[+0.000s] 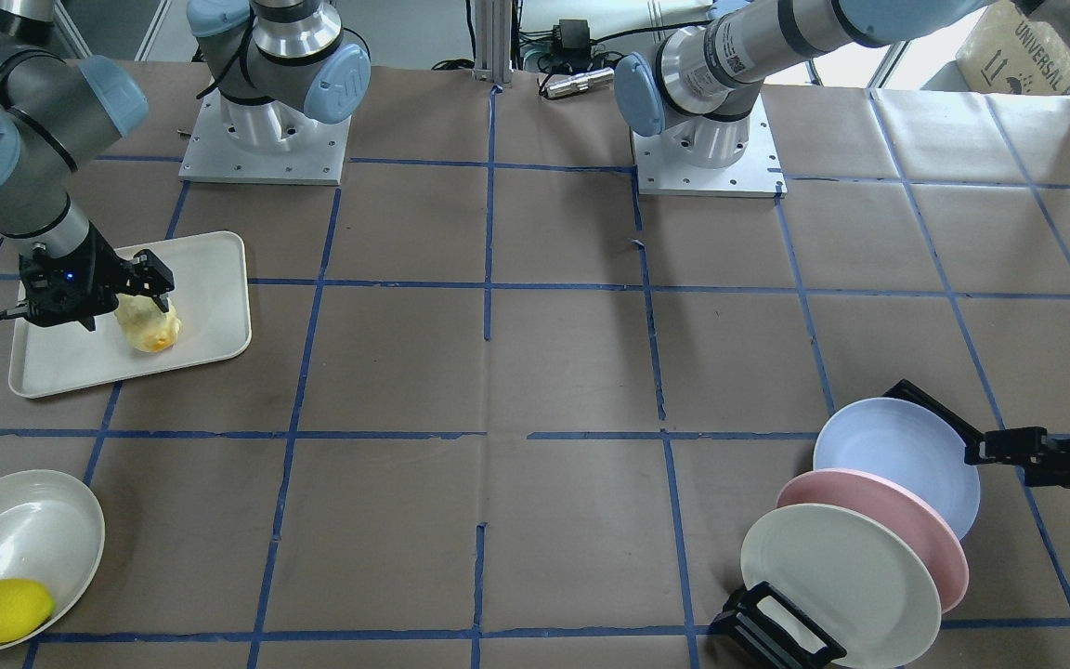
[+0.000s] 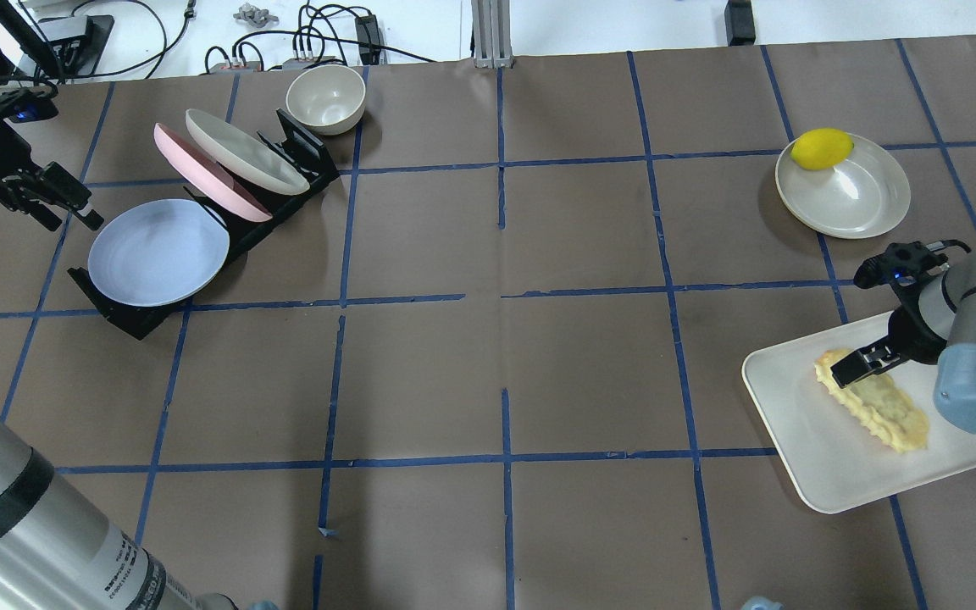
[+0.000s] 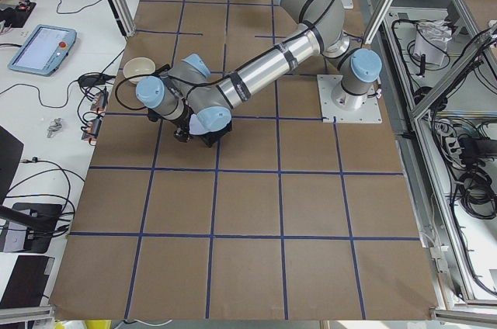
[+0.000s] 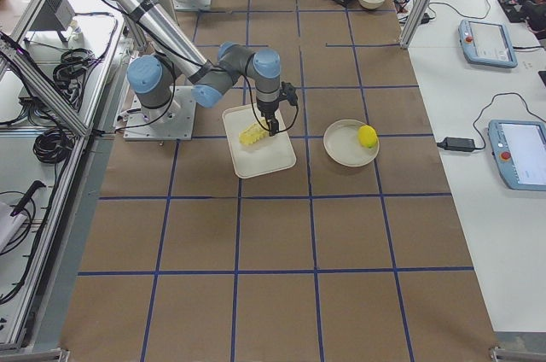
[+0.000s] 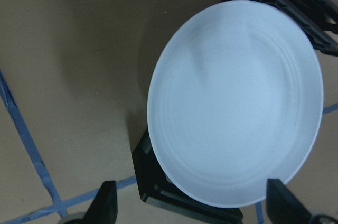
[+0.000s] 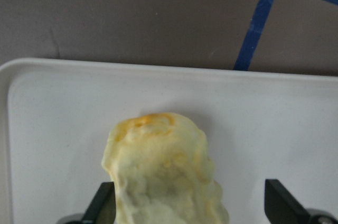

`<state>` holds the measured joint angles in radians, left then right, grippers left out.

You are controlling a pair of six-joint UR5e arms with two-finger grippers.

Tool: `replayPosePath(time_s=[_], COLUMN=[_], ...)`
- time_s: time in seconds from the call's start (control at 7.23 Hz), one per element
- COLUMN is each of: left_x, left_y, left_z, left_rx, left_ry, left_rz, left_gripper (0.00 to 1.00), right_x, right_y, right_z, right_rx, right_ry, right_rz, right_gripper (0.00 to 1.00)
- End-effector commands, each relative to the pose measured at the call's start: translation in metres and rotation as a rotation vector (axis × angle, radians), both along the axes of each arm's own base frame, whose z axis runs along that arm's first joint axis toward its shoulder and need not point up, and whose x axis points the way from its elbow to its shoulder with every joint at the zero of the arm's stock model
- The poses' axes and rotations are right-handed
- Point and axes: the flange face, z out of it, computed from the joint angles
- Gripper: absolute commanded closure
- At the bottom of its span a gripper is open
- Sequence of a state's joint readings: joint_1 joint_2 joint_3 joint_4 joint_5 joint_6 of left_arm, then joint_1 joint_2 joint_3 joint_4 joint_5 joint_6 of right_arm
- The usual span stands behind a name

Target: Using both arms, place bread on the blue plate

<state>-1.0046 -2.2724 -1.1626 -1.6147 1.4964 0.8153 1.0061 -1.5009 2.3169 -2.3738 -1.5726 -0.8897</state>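
The bread (image 2: 873,402) lies on a white tray (image 2: 793,424) at the right, its golden end pointing away from the robot. My right gripper (image 2: 873,354) is open just above that end. In the right wrist view the bread (image 6: 163,171) sits between the two fingertips, closer to the left finger (image 6: 105,205). The blue plate (image 2: 158,252) leans in the front slot of a black rack (image 2: 141,318) at the left. My left gripper (image 2: 71,216) is open beside its rim, apart from it. The plate (image 5: 237,102) fills the left wrist view.
A pink plate (image 2: 208,174) and a cream plate (image 2: 246,152) stand in the same rack behind the blue one. A small bowl (image 2: 325,97) sits past the rack. A lemon (image 2: 823,148) lies in a cream dish (image 2: 861,199) beyond the tray.
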Motion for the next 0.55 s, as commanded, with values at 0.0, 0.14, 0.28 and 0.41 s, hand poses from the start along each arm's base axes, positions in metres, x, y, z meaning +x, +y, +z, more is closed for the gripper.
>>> replayPosePath(time_s=[0.0, 0.14, 0.28, 0.41], left_x=[0.004, 0.005, 0.001, 0.001], left_y=[-0.006, -0.008, -0.009, -0.01], left_z=[-0.045, -0.054, -0.055, -0.054], left_rx=[0.045, 0.055, 0.049, 0.048], left_ry=[0.038, 0.046, 0.066, 0.067], left_rz=[0.005, 0.01, 0.032, 0.044], left_gripper=[0.12, 0.46, 0.79, 0.88], right_x=[0.003, 0.0, 0.002, 0.01], right_y=[0.013, 0.008, 0.009, 0.005], right_z=[-0.015, 0.003, 0.024, 0.049], right_rx=[0.003, -0.03, -0.051, -0.052], right_ry=[-0.011, 0.017, 0.041, 0.041], right_rz=[-0.014, -0.023, -0.041, -0.073], right_gripper=[0.91, 0.93, 0.92, 0.92])
